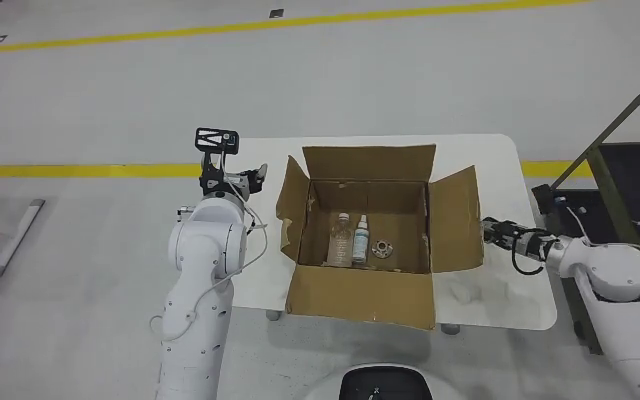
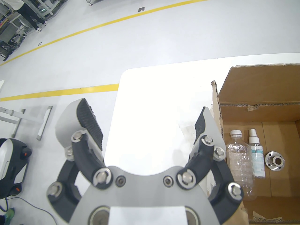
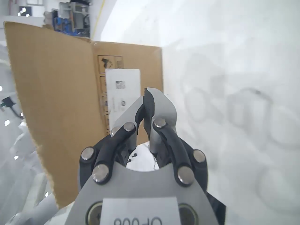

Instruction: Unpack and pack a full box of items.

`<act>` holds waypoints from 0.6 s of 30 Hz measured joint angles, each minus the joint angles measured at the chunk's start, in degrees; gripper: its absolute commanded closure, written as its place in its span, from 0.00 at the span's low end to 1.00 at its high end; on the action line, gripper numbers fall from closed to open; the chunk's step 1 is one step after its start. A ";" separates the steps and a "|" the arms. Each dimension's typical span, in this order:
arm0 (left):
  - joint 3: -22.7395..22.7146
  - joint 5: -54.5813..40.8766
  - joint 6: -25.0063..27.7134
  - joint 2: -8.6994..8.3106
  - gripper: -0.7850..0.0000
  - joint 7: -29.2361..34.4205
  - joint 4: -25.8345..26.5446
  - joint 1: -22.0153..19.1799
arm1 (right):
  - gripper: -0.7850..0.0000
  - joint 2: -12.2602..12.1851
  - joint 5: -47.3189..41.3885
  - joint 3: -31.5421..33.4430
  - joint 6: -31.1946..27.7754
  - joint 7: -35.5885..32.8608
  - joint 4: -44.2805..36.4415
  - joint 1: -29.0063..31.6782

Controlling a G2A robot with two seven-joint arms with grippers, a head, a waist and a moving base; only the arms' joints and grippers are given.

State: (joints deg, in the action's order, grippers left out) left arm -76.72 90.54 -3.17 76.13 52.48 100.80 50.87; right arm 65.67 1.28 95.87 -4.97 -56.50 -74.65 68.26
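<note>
Brown cardboard box [image 1: 362,295] is sitting open in the middle of the white bench [image 1: 495,160]. Left claw [image 2: 145,115] is hovering, released, over the bench's left edge; right claw [image 3: 145,101] is pointing, clenched and empty, at the box's right flap.

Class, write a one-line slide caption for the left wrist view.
Open left pincer at the table edge, beside a box holding a bottle, spray and flange.
</note>
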 measured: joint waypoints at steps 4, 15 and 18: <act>0.00 0.00 0.00 0.00 0.00 0.00 0.00 0.00 | 1.00 0.33 -4.72 -3.13 -2.67 -2.86 2.49 -3.60; 0.00 0.00 0.00 0.00 0.00 0.00 0.00 0.00 | 1.00 0.42 -0.67 -10.54 -2.64 -3.60 -3.91 -6.74; 0.00 0.00 0.00 0.00 0.00 0.00 0.00 0.00 | 1.00 0.42 5.64 -13.55 -0.73 -1.52 -8.13 -6.93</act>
State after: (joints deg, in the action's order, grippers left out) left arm -76.72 90.54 -3.17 76.13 52.48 100.80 50.87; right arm 66.09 6.92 82.32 -5.70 -58.03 -82.78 61.33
